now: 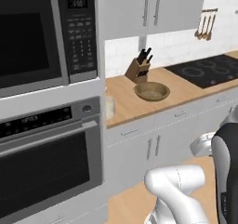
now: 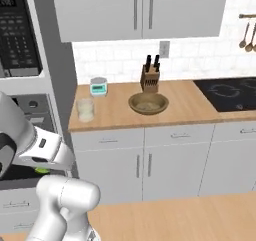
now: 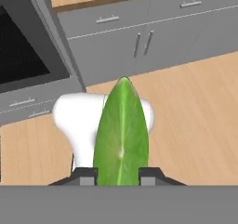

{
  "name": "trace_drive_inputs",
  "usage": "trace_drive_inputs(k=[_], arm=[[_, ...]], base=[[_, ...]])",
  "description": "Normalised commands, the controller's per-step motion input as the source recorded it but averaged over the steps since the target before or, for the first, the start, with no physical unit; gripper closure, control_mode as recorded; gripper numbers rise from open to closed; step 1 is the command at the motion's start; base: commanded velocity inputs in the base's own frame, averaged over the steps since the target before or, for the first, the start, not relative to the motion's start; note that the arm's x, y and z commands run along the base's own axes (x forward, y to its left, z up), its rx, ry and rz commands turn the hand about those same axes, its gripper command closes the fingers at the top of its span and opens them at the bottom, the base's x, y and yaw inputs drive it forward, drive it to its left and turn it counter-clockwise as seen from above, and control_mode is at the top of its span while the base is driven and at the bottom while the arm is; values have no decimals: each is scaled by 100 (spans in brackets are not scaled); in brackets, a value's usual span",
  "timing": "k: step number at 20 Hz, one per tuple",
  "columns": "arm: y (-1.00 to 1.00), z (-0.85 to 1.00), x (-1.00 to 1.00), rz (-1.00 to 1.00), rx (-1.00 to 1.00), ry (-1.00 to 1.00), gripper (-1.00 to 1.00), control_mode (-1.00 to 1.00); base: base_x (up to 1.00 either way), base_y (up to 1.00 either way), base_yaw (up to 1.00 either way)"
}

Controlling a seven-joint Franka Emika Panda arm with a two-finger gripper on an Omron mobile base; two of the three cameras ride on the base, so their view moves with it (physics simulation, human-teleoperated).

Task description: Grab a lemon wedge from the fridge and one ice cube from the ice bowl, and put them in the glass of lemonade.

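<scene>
On the wooden worktop [image 2: 180, 112] the brown ice bowl [image 2: 148, 103] sits just in front of a knife block [image 2: 150, 77], which stands at its 12 o'clock against the tiled wall. The glass of lemonade [image 2: 85, 109] is at the bowl's 9 o'clock near the worktop's left end, with a small teal scale [image 2: 99, 86] behind it. A black cooktop [image 2: 227, 93] lies off at 3 o'clock. The black oven [image 1: 46, 153] and microwave [image 1: 42, 32] fill the left; their panel markings are too blurred to read. The tool [image 3: 118, 174] is narrowed onto the lemon wedge [image 3: 122, 135], held low over the wood floor [image 3: 195, 116], well apart from the glass.
</scene>
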Motion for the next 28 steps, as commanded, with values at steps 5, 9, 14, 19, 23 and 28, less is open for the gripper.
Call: trace_drive_inputs(k=[5,9,14,19,23,28], arm=[[0,0,0,0,0,0,100,100],[0,0,0,0,0,0,100,100],[0,0,0,0,0,0,100,100],[0,0,0,0,0,0,100,100],[0,0,0,0,0,0,100,100],[0,0,0,0,0,0,100,100]], base=[[45,-65,27],[75,-13,35],[68,-33,29],[38,-47,19],[34,-17,23],[63,-18,32]])
